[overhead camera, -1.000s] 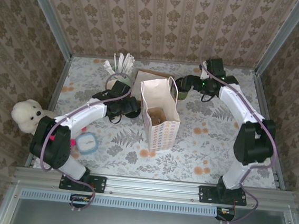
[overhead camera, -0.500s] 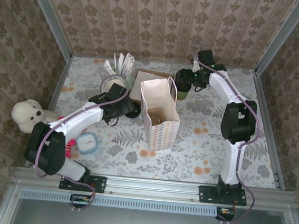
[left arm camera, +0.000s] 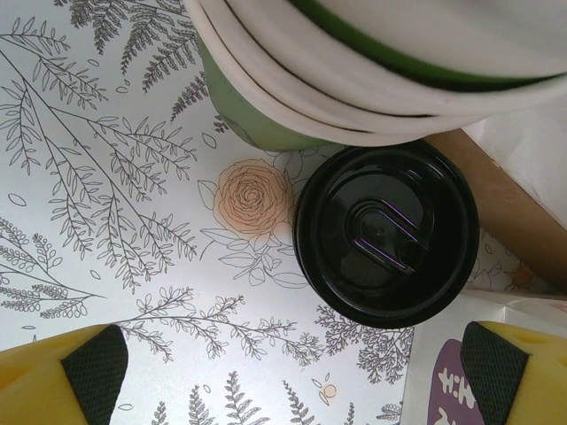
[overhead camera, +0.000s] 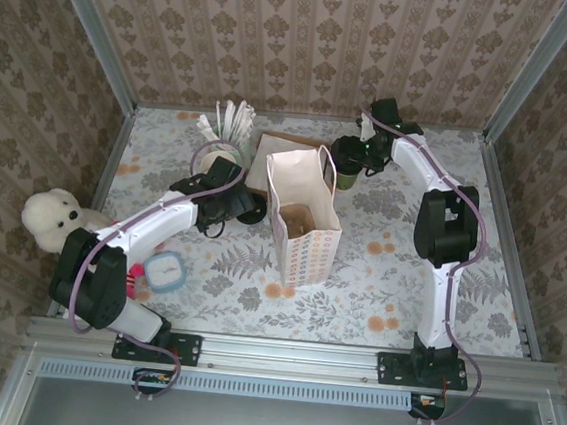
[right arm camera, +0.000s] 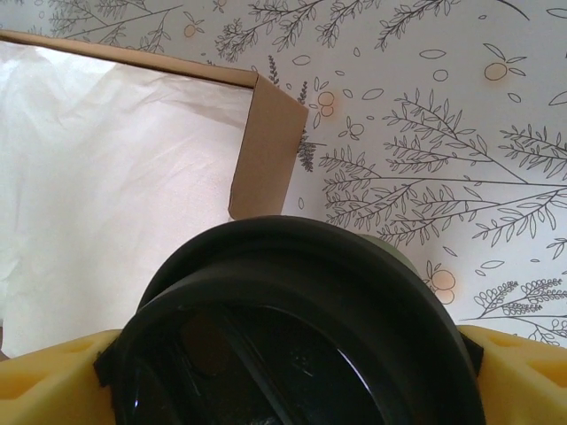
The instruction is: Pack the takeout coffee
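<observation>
Top external: I see the takeout coffee (overhead camera: 347,158) toward the far side of the table (overhead camera: 407,285), just beside the far right corner of the paper bag (overhead camera: 306,243), and the right arm reaches out to it.
Right gripper (right arm camera: 288,365): clamped on the coffee. In my right wrist feed the dark pads (right arm camera: 106,359) sit against the black lid's rim on both sides (the lid is so close to the lens that it blurs).
Cup height: the cup still stands on the table.
Left gripper (left arm camera: 291,372): spread wide and holding nothing, its two yellow fingers at the bottom corners of my left wrist feed, above the floral cloth.
Loose black lid (left arm camera: 385,235): flat on the cloth ahead of those fingers and touching neither one.
Stack of cream cups (left arm camera: 354,80): just beyond the loose lid, with a green wall showing under the rims.
Bag: upright with its mouth open (a brown carrier (overhead camera: 296,219) sits at the bottom).
Teddy bear (overhead camera: 50,218): at the left edge of the table, well apart from both grippers.
</observation>
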Motion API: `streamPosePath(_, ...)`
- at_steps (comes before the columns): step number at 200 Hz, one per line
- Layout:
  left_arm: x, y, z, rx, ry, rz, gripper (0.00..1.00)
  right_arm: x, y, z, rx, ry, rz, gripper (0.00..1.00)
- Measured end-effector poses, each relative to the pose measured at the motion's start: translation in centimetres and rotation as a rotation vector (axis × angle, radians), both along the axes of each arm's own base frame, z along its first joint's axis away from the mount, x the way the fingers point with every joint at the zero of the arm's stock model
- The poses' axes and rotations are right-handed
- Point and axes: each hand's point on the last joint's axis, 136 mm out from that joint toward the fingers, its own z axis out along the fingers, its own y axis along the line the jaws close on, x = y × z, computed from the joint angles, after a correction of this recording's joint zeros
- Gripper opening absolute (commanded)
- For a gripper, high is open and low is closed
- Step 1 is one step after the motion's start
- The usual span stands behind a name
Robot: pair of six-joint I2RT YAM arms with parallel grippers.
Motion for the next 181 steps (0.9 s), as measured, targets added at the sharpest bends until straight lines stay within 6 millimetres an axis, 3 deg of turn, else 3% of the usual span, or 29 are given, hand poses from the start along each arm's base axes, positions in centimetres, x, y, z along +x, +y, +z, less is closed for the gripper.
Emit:
streamPosePath(33, -0.1, 0.1, -0.1, 0.009, 0.004, -0.003, 1.00, -0.1, 0.0, 0.1, 0.000, -0.002, 0.000, 0.87)
streamPosePath(51, -0.1, 0.1, 0.0, 0.013, 0.000, -0.015, 1.00, -1.2, -0.2, 0.1, -0.003, 0.010, 0.002, 0.87)
streamPosePath(77, -0.1, 0.1, 1.1, 0.011, -0.031, -0.037, 1.00, -4.6, -0.9, 0.4, -0.011, 0.042, 0.004, 0.87)
streamPosePath(134, 0.1, 0.1, 6.0, -0.021, -0.187, -0.091, 1.00, -12.6, -2.9, 2.2, -0.045, 0.051, -0.011, 0.87)
streamPosePath(181, 0.1, 0.1, 9.2, -0.048, -0.313, -0.133, 1.00, -18.8, -4.5, -0.3, -0.080, 0.111, -0.018, 0.87)
